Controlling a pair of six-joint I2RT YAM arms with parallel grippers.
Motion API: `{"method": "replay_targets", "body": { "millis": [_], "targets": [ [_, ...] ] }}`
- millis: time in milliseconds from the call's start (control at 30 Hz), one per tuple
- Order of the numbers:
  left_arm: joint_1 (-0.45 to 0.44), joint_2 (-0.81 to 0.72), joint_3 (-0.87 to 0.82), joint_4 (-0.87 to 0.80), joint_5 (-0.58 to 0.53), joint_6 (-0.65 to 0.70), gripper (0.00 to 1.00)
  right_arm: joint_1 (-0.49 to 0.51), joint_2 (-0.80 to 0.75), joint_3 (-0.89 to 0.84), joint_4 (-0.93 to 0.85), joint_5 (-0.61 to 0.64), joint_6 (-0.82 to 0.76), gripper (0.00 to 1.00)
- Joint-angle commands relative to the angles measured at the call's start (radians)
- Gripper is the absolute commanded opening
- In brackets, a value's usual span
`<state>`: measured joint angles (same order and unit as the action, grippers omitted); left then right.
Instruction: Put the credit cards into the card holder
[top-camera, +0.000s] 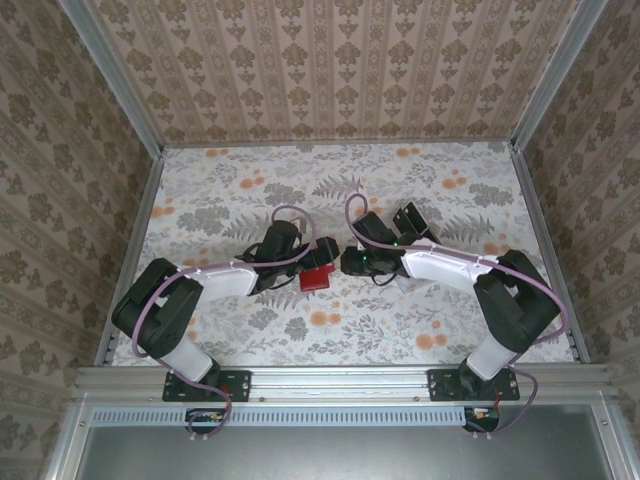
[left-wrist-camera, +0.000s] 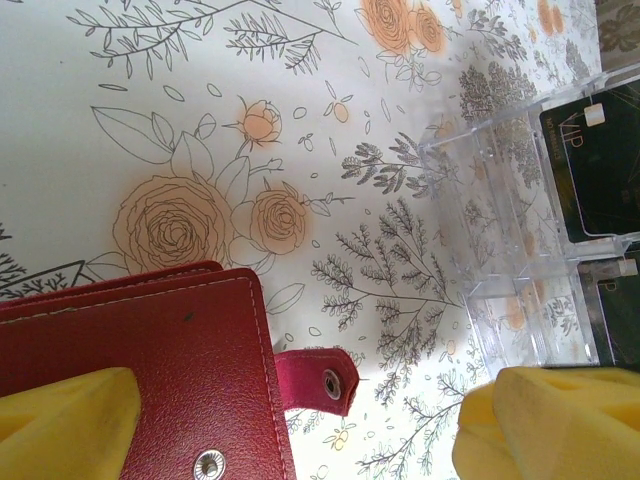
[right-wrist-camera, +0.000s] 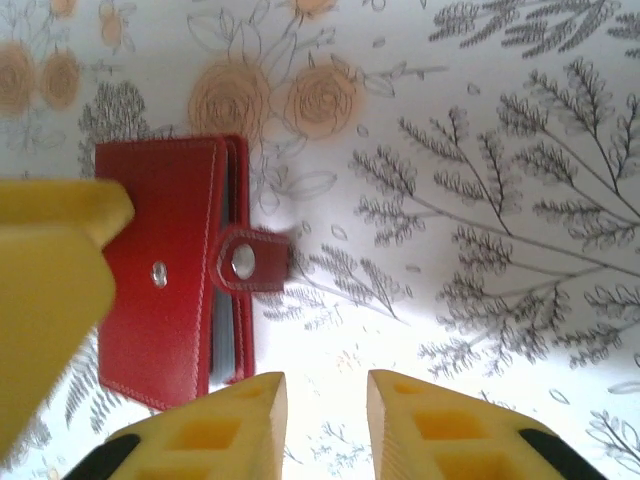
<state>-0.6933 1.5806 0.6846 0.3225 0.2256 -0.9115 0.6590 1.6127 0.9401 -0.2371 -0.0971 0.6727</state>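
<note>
Flowered cloth, with orange roses and grey ferns, covers the whole table (top-camera: 250, 330). At the near edge the two arms are bolted, and both bend inward so that their grippers meet close to the middle of the table.

The left gripper (top-camera: 287, 252) has its jaws spread wide. In the left wrist view its yellow fingers (left-wrist-camera: 60, 425) stand far apart at the two lower corners and nothing is caught between them. One finger hangs over the cover of the card holder (left-wrist-camera: 170, 370); I cannot tell if it touches.

The right gripper (right-wrist-camera: 325, 425) has its jaws nearly together. Only a narrow gap remains, the bare cloth is seen through it, and it holds nothing. It is just beside the card holder (right-wrist-camera: 175, 270), not touching it.

The card holder (top-camera: 317, 279) lies flat on the cloth between the two grippers, folded closed. Its small strap (right-wrist-camera: 255, 262) sticks out at the side, and the snap on it is apart from the stud (right-wrist-camera: 158, 275) on the cover.

Further back, behind the right gripper, stands a clear tray (left-wrist-camera: 500, 200). The credit cards (left-wrist-camera: 590, 170) are in its compartments, black with a small pale mark. In the top view the tray is a dark shape (top-camera: 410, 220).

Behind all this, patterned walls (top-camera: 330, 70) close the table on three sides.
</note>
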Motion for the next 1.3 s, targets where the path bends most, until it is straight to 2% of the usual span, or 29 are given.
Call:
{"method": "replay_targets", "body": {
  "millis": [0, 100, 233, 400, 733, 1067, 1167, 1267],
  "targets": [
    [-0.008, 0.024, -0.007, 0.016, -0.030, -0.023, 1.00, 0.016, -0.041, -0.074, 0.121, -0.064, 0.080, 0.16],
    [-0.009, 0.024, -0.012, 0.015, -0.036, -0.024, 1.00, 0.056, -0.029, -0.109, 0.233, -0.082, 0.120, 0.06],
    [-0.008, 0.023, -0.011, 0.009, -0.039, -0.020, 1.00, 0.098, 0.032, -0.115, 0.333, -0.083, 0.160, 0.00],
    [-0.008, 0.021, -0.014, 0.002, -0.042, -0.014, 1.00, 0.119, 0.100, -0.101, 0.407, -0.097, 0.191, 0.00],
    [0.009, 0.002, 0.007, -0.012, -0.019, -0.007, 1.00, 0.127, 0.197, -0.077, 0.413, -0.093, 0.198, 0.00],
    [0.138, -0.137, 0.034, -0.140, 0.049, 0.013, 1.00, 0.127, 0.240, -0.070, 0.403, -0.093, 0.197, 0.00],
    [0.175, -0.206, 0.029, -0.224, 0.041, 0.048, 1.00, 0.128, 0.243, -0.067, 0.396, -0.095, 0.199, 0.00],
    [0.192, -0.266, 0.041, -0.381, 0.008, 0.121, 1.00, 0.128, 0.241, -0.062, 0.387, -0.096, 0.197, 0.00]
  ]
}}
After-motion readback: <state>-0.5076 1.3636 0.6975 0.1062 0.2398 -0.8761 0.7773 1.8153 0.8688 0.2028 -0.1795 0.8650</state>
